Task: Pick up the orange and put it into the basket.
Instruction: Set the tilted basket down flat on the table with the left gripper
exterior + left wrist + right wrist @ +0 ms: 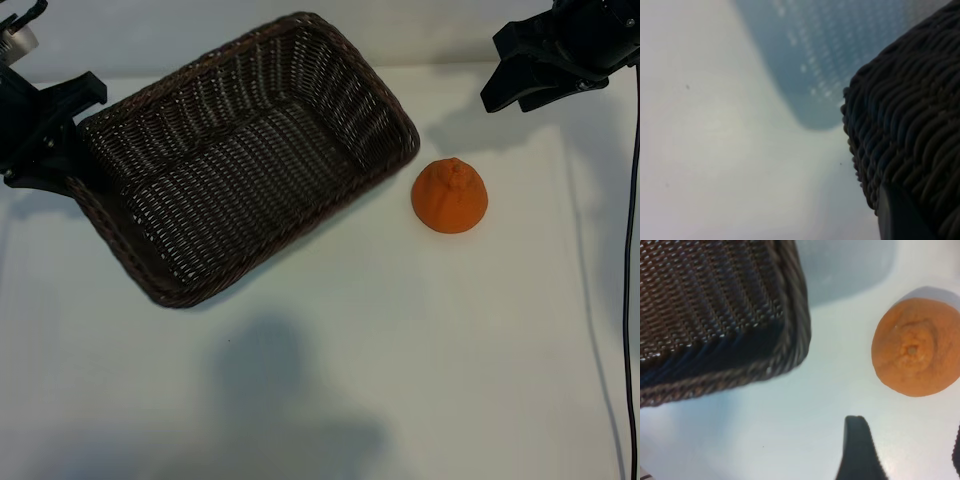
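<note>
From outside, the orange (450,196) sits on the table (400,360) just beside the basket (245,150), whose left rim the left gripper (60,135) pinches; the left wrist shows wicker, the right wrist the right gripper (905,452) spread empty near the orange.

Exterior looks steeply down; both wrist views closely share the basket (250,150).

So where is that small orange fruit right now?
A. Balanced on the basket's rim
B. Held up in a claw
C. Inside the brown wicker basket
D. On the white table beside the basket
D. The small, domed orange fruit sits on the white table, apart from the large dark brown woven wicker basket, with no claw touching it.
</note>
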Action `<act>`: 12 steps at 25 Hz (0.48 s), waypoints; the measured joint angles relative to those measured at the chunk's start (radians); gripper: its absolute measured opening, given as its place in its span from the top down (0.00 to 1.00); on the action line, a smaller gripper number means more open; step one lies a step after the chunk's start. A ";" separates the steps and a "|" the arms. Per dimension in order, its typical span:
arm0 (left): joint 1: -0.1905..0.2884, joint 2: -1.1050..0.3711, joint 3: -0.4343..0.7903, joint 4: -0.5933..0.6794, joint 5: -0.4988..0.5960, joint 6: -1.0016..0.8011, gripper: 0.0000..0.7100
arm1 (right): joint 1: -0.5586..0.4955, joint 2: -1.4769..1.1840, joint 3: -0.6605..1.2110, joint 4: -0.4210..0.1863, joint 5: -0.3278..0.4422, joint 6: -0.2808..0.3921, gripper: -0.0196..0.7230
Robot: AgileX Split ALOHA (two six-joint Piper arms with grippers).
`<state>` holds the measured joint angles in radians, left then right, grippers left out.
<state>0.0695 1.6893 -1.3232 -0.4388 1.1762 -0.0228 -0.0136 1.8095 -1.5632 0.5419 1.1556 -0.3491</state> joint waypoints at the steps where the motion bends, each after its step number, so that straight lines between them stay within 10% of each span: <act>1: 0.001 0.000 0.000 0.000 0.000 0.016 0.71 | 0.000 0.000 0.000 0.000 0.000 0.000 0.38; 12: 0.001 0.000 -0.012 0.002 0.000 0.213 0.71 | 0.000 0.000 0.000 0.000 0.000 0.000 0.38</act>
<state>0.0709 1.6893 -1.3348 -0.4364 1.1762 0.1906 -0.0136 1.8095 -1.5632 0.5419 1.1556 -0.3491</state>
